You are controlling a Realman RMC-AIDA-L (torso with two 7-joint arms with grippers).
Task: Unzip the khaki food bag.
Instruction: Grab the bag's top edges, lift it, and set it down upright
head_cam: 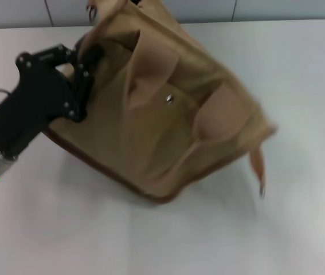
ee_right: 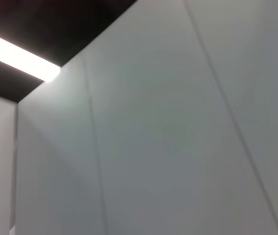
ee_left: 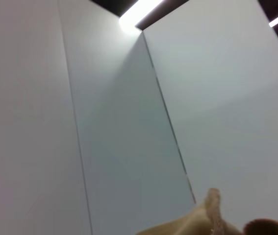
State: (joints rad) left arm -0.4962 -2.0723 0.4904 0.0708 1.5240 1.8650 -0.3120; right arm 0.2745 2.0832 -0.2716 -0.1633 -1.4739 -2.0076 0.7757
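The big khaki food bag (head_cam: 173, 114) is held up by the left gripper above the white table (head_cam: 300, 229). Everything here is told from the bag.

Nearest to the robot is the bag's brown-edged bottom, low at the front. A thin strap (head_cam: 258, 166) hangs off the bag's right end, down toward the table. On the bag's front is a small silver snap (head_cam: 169, 99), with one loop handle, its two wide ends on either side of the snap.

The left gripper (head_cam: 85, 66) is at the bag's left end, up near the top edge. Its black fingers (head_cam: 81, 86) press right against the cloth there. I cannot tell how wide they are. The left wrist view only shows a little bit of tan cloth and a wall.

The bag's long way runs from the left gripper across toward the strap. So I think the zip pull must go along that line, away from the fingers.

The bag's top points far away, so I cannot see inside.

The right gripper is not seen.
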